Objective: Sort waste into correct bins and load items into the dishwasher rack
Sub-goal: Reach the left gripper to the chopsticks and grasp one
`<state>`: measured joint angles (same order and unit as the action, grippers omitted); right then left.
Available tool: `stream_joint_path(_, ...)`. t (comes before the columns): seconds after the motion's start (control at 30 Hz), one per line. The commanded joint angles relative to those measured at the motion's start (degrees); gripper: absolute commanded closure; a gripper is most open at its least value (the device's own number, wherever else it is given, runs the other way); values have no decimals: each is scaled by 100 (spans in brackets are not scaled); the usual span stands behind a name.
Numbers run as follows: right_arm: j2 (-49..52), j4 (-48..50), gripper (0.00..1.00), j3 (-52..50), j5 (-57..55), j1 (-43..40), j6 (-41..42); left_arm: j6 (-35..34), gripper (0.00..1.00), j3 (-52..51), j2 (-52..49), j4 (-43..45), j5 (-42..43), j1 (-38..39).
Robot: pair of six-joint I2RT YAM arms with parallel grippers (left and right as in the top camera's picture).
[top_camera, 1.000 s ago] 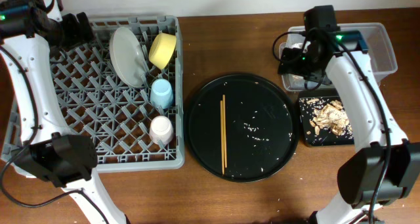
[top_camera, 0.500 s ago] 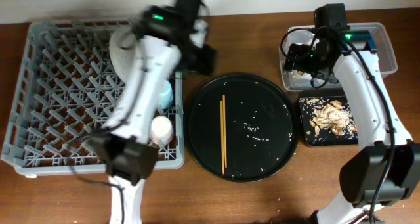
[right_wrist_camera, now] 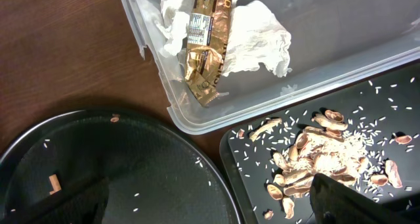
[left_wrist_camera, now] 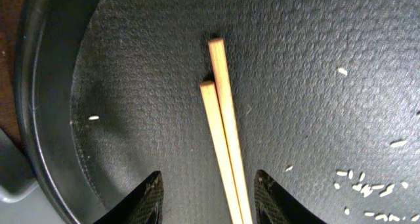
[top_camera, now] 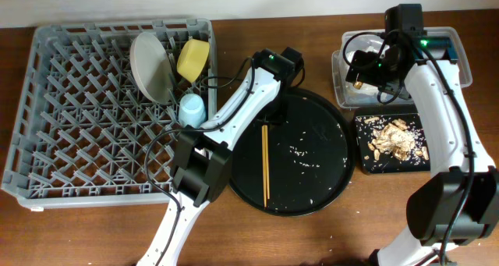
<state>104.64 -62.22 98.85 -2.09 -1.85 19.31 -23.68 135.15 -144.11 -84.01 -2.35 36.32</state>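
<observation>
Two wooden chopsticks (left_wrist_camera: pixel 223 132) lie side by side on the large round black tray (top_camera: pixel 327 180). My left gripper (left_wrist_camera: pixel 209 204) hangs low over their far end, open, the sticks between its fingers (left_wrist_camera: pixel 269 201) and closer to the right one, untouched. In the grey dishwasher rack (top_camera: pixel 70 125) stand a white plate (top_camera: pixel 152 67), a yellow bowl (top_camera: pixel 192 59) and a light-blue cup (top_camera: pixel 191 108). My left arm hides the white cup. My right gripper (right_wrist_camera: pixel 203 207) is wide open and empty above the clear tub (right_wrist_camera: pixel 367 27), which holds white napkins (right_wrist_camera: pixel 256 27) and a brown-gold wrapper (right_wrist_camera: pixel 207 40).
The shallow black tray (top_camera: pixel 366 161) of brown food scraps (right_wrist_camera: pixel 328 165) sits just in front of the clear tub (top_camera: pixel 460 59). Rice grains are scattered over the round tray (right_wrist_camera: pixel 118 171). My left arm (top_camera: pixel 234 110) stretches across the rack's right edge.
My left arm swung from the rack's far left corner over to the round tray and came down over the chopsticks, its jaws narrowing. The right arm shifted slightly right.
</observation>
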Motion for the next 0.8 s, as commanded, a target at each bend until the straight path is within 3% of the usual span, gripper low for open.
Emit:
stream_joint_path(0.0,31,-31,2,-7,-9,-22,22,-437,56,-13,-144,114,-155,-17)
stream_joint_path(0.07,31,-46,2,-7,-9,-22,22,-516,56,-13,-258,149,-157,-22)
stream_joint_path(0.17,31,-61,2,-7,-9,-22,22,-671,65,-13,-487,245,-155,-37)
stream_joint_path(0.6,31,-7,1,-7,9,-15,24,-872,66,-11,-671,411,107,-205)
stream_joint_path(0.77,31,4,2,-7,11,-11,24,-136,66,210,-662,452,518,-155)
